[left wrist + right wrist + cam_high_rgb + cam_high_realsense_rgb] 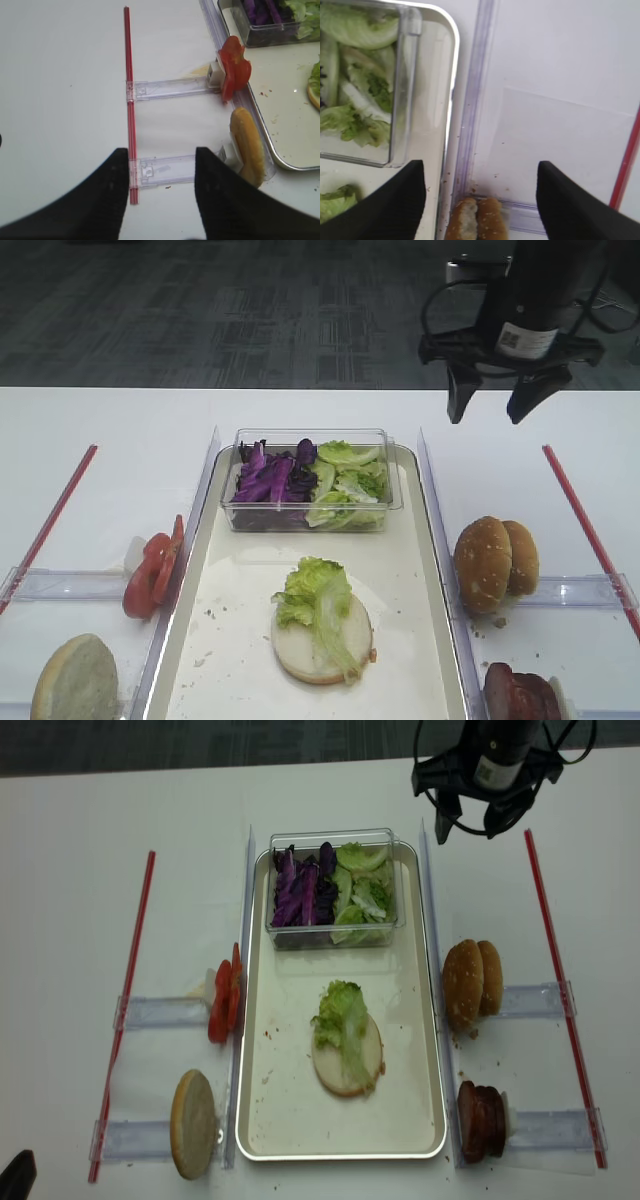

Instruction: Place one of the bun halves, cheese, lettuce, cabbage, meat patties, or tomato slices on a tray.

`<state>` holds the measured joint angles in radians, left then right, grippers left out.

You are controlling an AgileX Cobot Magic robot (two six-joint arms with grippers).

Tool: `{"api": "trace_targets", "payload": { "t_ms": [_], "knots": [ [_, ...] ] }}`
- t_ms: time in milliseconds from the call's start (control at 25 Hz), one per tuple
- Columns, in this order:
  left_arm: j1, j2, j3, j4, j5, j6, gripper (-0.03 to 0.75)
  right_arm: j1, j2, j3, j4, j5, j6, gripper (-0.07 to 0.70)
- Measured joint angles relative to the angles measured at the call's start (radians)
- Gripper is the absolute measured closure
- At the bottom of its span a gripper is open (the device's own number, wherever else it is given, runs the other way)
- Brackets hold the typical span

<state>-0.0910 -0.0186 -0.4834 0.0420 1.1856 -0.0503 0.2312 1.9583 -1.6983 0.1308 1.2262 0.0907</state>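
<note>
Two layers down on tray [425, 570], bun [322, 635] plus lettuce [318, 600]; patties [522, 693] next by guess, right gripper [492, 398] wide open, empty, hovering well behind right-side buns [496, 560].

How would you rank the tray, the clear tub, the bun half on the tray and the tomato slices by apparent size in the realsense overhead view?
Largest to smallest:
1. tray
2. clear tub
3. bun half on the tray
4. tomato slices, though they stand on edge, so their faces are foreshortened.
</note>
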Motion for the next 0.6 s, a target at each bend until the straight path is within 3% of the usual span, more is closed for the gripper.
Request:
{"api": "trace_targets", "payload": {
  "t_ms": [280, 600],
  "knots": [
    [0.0, 0.0, 0.0, 0.0, 0.0, 0.0, 0.419, -0.093, 0.0, 0.0, -0.021, 0.0, -0.017, 0.14],
    [0.0, 0.0, 0.0, 0.0, 0.0, 0.0, 0.419, -0.109, -0.004, 0.0, -0.045, 0.002, -0.033, 0.14]
  ]
}}
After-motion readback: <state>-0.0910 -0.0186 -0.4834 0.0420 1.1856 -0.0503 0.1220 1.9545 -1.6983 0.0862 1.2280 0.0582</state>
